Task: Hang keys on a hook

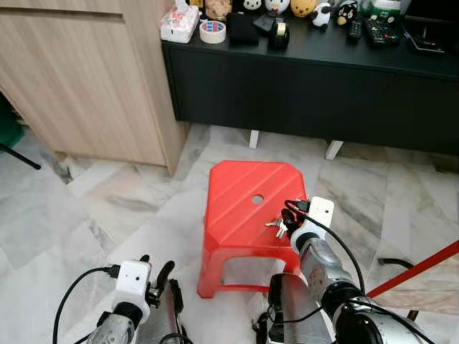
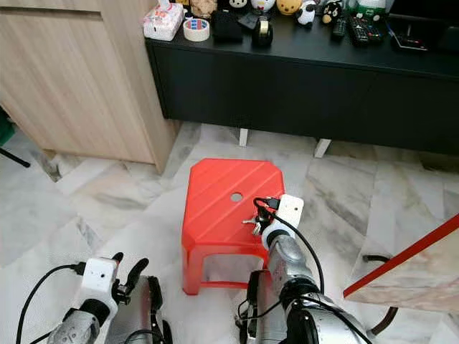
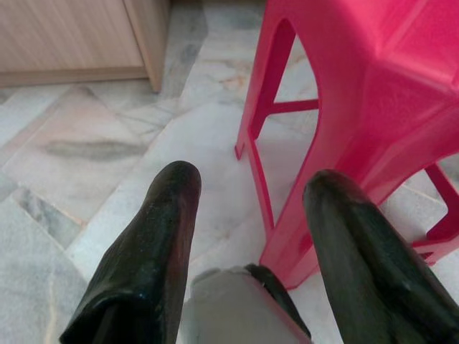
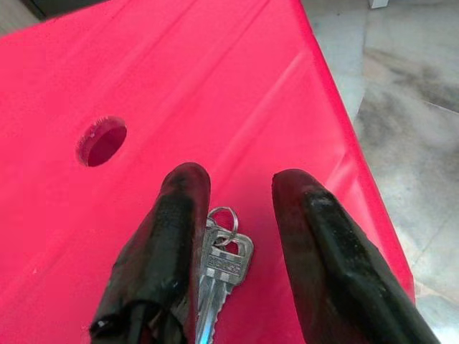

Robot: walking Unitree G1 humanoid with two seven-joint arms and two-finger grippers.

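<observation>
On the red stool (image 1: 247, 208), the keys (image 4: 222, 265) lie between the right gripper (image 4: 237, 208)'s 2 parted fingers, ungrasped; closing off-centre could, I judge, push them off the nearby edge.

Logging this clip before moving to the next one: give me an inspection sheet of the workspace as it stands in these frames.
Surface: red plastic stool with a round hole in its top, standing on a marble floor.
Job's things: keys lying on the stool top near its right edge; hook: nothing seen.
Clutter: tape roll, tissue pack, remotes and figurines on the black cabinet.
Grippers: right gripper low over the stool, jaws open astride the keys; left gripper open, low beside the stool.
Cables: black cables along both wrists.
Surroundings: wooden cupboard to the left.
</observation>
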